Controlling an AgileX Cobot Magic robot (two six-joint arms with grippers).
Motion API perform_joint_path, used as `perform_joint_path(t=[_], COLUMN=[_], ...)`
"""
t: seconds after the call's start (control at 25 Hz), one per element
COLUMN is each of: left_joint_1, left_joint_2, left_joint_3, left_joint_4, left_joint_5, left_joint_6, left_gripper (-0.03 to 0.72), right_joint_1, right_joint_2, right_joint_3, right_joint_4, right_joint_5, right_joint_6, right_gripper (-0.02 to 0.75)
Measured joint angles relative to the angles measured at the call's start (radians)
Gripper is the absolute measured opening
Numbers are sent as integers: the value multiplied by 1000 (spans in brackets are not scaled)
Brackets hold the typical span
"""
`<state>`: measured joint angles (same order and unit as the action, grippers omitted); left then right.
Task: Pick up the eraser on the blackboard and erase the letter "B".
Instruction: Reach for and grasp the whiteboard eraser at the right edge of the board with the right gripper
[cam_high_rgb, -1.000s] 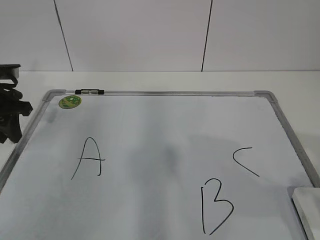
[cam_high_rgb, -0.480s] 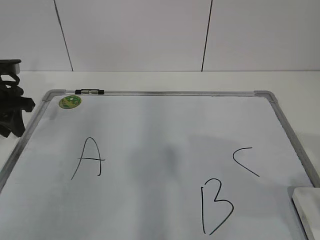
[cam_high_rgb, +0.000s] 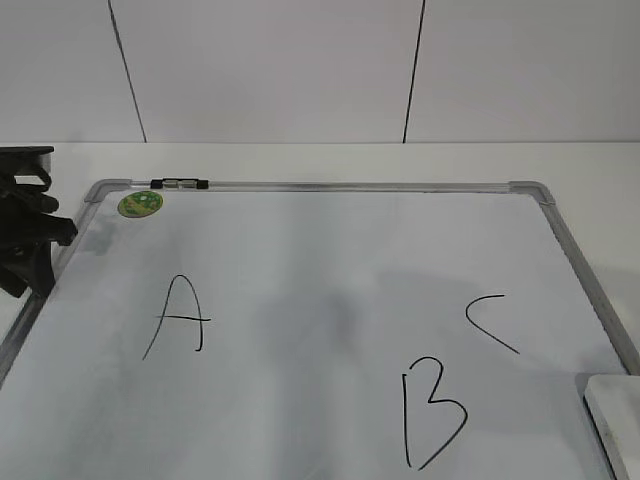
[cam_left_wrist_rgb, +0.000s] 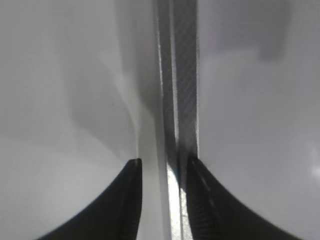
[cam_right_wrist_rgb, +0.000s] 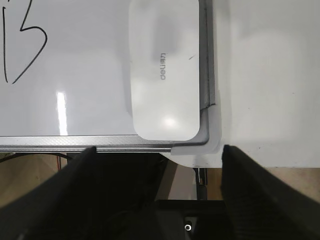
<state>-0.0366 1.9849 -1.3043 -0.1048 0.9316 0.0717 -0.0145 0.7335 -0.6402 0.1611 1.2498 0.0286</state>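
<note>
The blackboard lies flat on the white table, with a black "A", the letter "B" and a "C". The eraser, a flat white block, lies on the board's near right corner. It also shows in the right wrist view, with part of the "B" to its left. My right gripper is open and empty, hovering just off the board's near edge below the eraser. My left gripper is at the board's left frame; its jaws straddle the frame with a gap.
A round green sticker and a small black-and-silver clip sit at the board's far left corner. A panelled white wall stands behind the table. Below the board's near edge the right wrist view shows the dark robot base.
My left gripper has shifted slightly right and towards the board's left frame. The board, the letters and the eraser have not moved.
</note>
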Motion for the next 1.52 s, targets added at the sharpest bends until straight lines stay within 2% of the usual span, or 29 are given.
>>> perform_joint_path(t=[0.28,0.52,0.6,0.88,1.16,1.52], left_joint_1=[0,0,0,0,0,0], left_joint_2=[1,2,2,2,2,2], left_joint_3=[-2,-2,-3,-5,-5,-5], left_joint_4=[0,-8,-16,-18,-18,-18], left_joint_5=[4,6,6,6,6,6], left_joint_6=[0,0,-6,-12,-12,-12], left_gripper=[227,51,25,19,19,19], right_joint_1=[0,0,0,0,0,0], right_joint_2=[0,0,0,52,212,418], right_joint_3=[0,0,0,0,0,-3], right_joint_4=[1,1,1,29,35,73], right_joint_5=[0,0,0,0,-15,-146], right_joint_6=[0,0,0,0,-18,-66], right_gripper=[584,584,587,666,669,669])
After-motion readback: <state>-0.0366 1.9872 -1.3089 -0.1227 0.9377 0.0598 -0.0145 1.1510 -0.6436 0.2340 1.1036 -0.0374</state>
